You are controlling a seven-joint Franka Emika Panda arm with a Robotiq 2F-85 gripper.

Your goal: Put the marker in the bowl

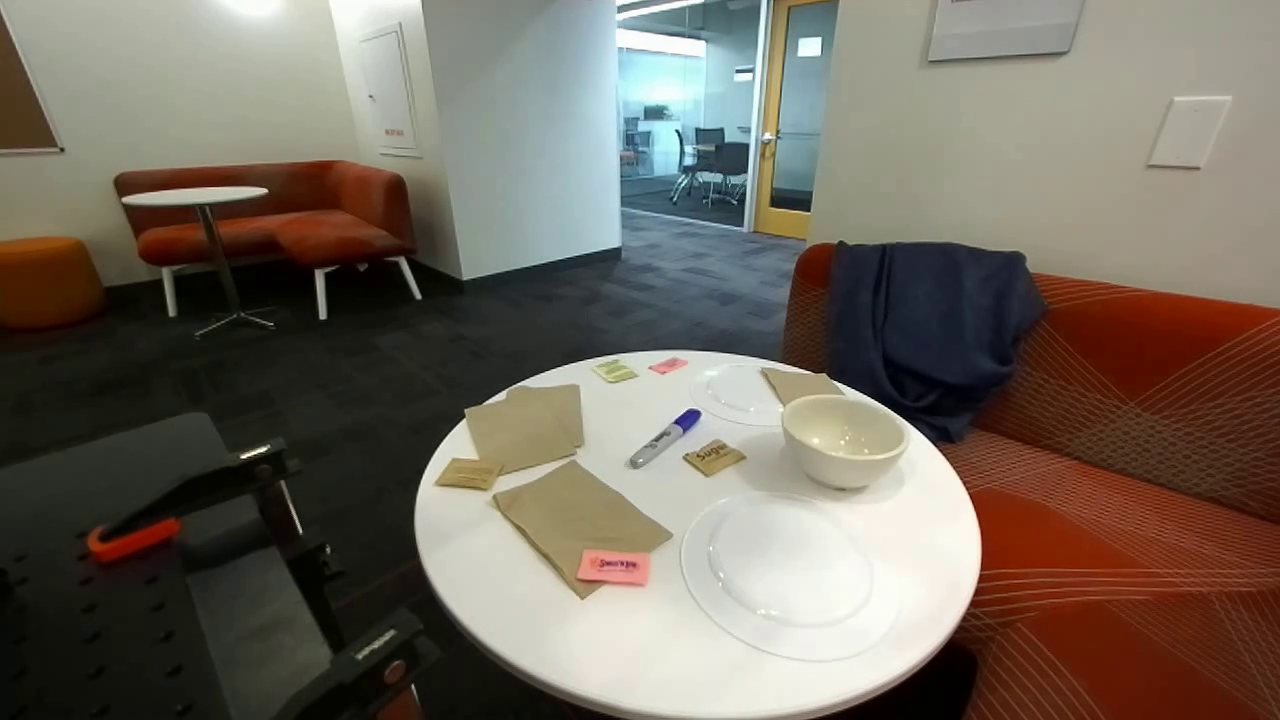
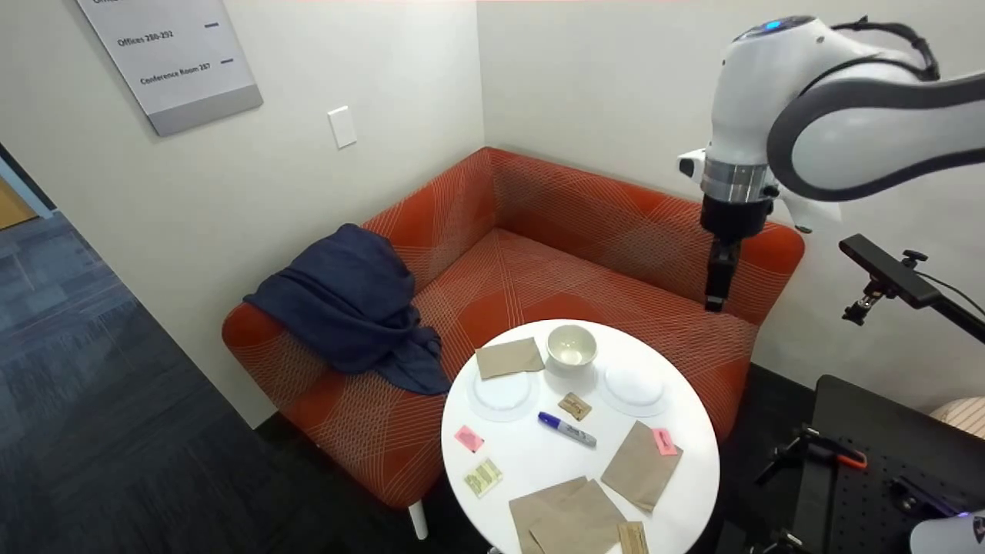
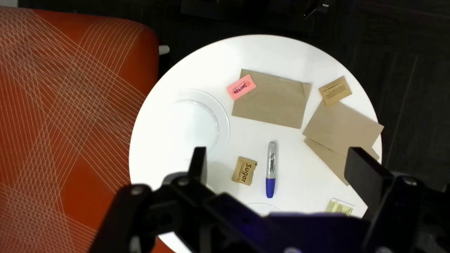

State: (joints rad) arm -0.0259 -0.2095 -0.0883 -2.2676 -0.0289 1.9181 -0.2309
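- one marker (image 1: 664,440) lies on the desk (image 1: 600,650), apart from the bowl (image 1: 845,450)
- a sugar packet (image 1: 715,458) sits between them
- higher up, the hand (image 3: 277,160) is spread wide

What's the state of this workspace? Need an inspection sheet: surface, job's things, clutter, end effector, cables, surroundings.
Surface: round white tabletop, items spread across it.
Job's things: grey marker with blue-purple cap, lying flat, touching nothing but the tabletop; round cream bowl, upright, marker outside it.
Clutter: brown paper napkins, two overlapping; clear round plates; brown paper packets, one marked Sugar; pink packets, one partly on a napkin; one yellow-green packet.
End effector: black two-finger gripper, open, above tabletop height; held object, nothing seen.
Cables: black cable looping off the white robot arm.
Surroundings: red-orange patterned sofa beside the tabletop, navy cloth draped over one end; black perforated board on another side.
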